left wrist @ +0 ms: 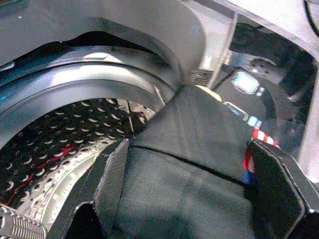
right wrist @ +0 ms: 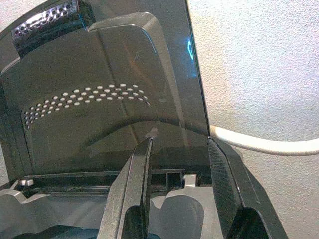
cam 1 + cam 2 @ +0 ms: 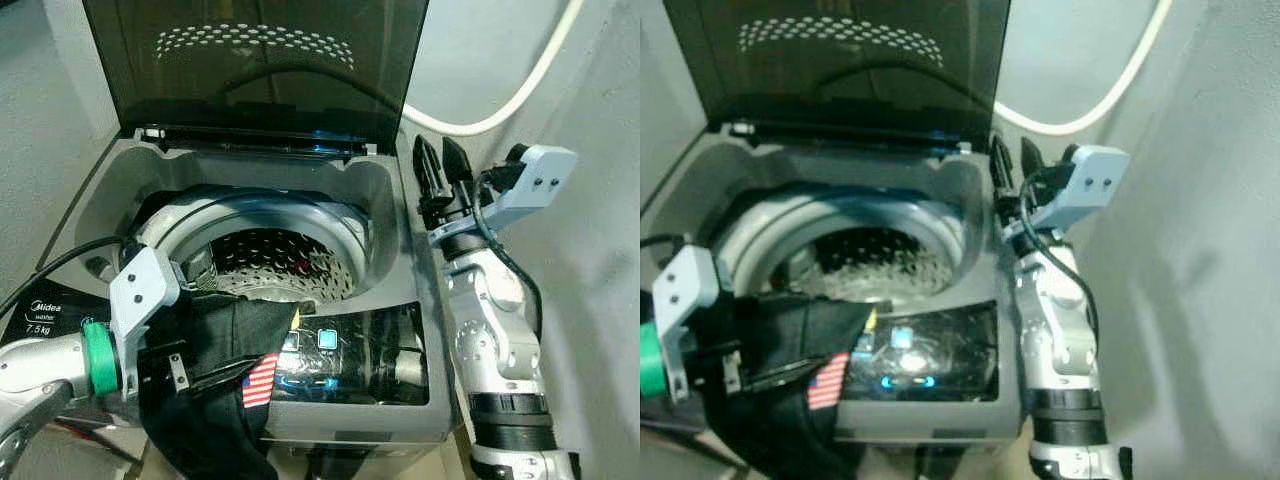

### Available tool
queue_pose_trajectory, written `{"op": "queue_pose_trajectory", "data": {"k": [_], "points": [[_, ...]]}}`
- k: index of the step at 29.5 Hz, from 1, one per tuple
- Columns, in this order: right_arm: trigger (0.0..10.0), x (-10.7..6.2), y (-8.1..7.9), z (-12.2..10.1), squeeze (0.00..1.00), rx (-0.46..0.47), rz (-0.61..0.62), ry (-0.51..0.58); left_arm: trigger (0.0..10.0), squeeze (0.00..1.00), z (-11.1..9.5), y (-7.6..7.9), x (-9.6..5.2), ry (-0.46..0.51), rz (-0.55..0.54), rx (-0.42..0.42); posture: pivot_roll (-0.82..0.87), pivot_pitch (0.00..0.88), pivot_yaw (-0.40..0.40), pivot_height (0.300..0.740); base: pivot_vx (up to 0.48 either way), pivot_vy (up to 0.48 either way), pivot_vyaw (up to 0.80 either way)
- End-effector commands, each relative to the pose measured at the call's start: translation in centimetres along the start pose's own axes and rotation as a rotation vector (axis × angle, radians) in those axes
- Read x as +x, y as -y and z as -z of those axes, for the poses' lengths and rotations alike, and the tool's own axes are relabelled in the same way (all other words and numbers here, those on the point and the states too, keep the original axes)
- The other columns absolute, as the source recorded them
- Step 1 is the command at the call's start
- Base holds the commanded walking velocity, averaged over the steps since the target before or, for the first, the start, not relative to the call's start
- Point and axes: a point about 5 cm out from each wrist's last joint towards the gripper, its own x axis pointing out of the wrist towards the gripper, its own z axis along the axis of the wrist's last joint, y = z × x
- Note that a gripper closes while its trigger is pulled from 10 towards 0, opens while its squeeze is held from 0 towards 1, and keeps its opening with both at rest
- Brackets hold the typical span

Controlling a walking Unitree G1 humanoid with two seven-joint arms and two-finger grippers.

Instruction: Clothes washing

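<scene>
Draping over the front rim of the washing machine (image 3: pixel 400 400), the black garment (image 3: pixel 215 395) hangs partly down the machine's front, a small flag patch (image 3: pixel 259 380) showing near its edge. The left gripper (image 1: pixel 189 199) is open around it, fingers (image 1: pixel 112 174) wide apart either side of the cloth; the left wrist view shows this, which the head views obscure. That view also shows the perforated drum (image 1: pixel 55 149) beyond, red specks inside hard to identify. The garment's lower end is cut off. The right gripper (image 3: pixel 444 172) hovers at the machine's right rear corner, fingers apart, facing the raised tinted lid (image 2: pixel 109 99). A white hose (image 2: pixel 269 144) runs along the wall.
</scene>
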Motion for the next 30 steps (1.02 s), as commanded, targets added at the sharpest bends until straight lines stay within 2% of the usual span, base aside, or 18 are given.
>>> {"op": "queue_pose_trajectory", "data": {"k": [1,2,3,4,5,22,26,27,30], "points": [[10.0,-0.2,0.1,0.0,0.00,0.000,0.006,0.007,10.0,0.00,1.8,0.2,0.2,-0.065,0.021,-0.063,0.05,0.106,0.007,0.740,0.000,0.000,0.00],[10.0,-0.2,0.1,0.0,0.00,0.000,0.006,0.007,10.0,0.00,1.8,0.2,0.2,-0.065,0.021,-0.063,0.05,0.106,0.007,0.740,0.000,0.000,0.00],[10.0,-0.2,0.1,0.0,0.00,0.000,0.006,0.007,1.5,0.00,1.8,0.3,0.3,-0.056,0.029,-0.077,0.05,0.106,0.007,0.740,0.000,0.000,0.00],[10.0,-0.2,0.1,0.0,0.00,-0.001,0.006,0.008,0.3,0.00,1.9,0.4,0.4,-0.048,0.037,-0.090,0.04,0.108,0.009,0.740,0.000,0.000,0.00],[10.0,-0.2,0.1,-0.1,0.00,-0.002,0.008,0.009,0.0,0.00,1.9,0.4,0.5,-0.042,0.045,-0.099,0.04,0.108,0.009,0.740,0.000,0.000,0.00],[10.0,-0.4,0.4,-0.2,0.00,-0.009,0.020,0.012,0.0,0.00,2.0,0.5,0.4,-0.032,0.055,-0.110,0.04,0.113,0.014,0.740,0.000,0.000,0.00],[10.0,-0.4,0.4,-0.2,0.00,-0.010,0.022,0.013,0.0,0.00,1.6,0.3,0.7,-0.004,0.052,-0.090,0.04,0.113,0.014,0.740,0.000,0.000,0.00],[10.0,-0.3,0.5,-0.3,0.00,-0.010,0.023,0.013,0.0,0.00,1.0,0.0,1.2,0.031,0.041,-0.070,0.03,0.112,0.014,0.740,0.000,0.000,0.00],[10.0,-0.3,0.5,-0.3,0.00,-0.010,0.023,0.014,0.0,0.00,0.6,-0.2,1.5,0.055,0.034,-0.057,0.04,0.111,0.013,0.740,0.000,0.000,0.00]]}}
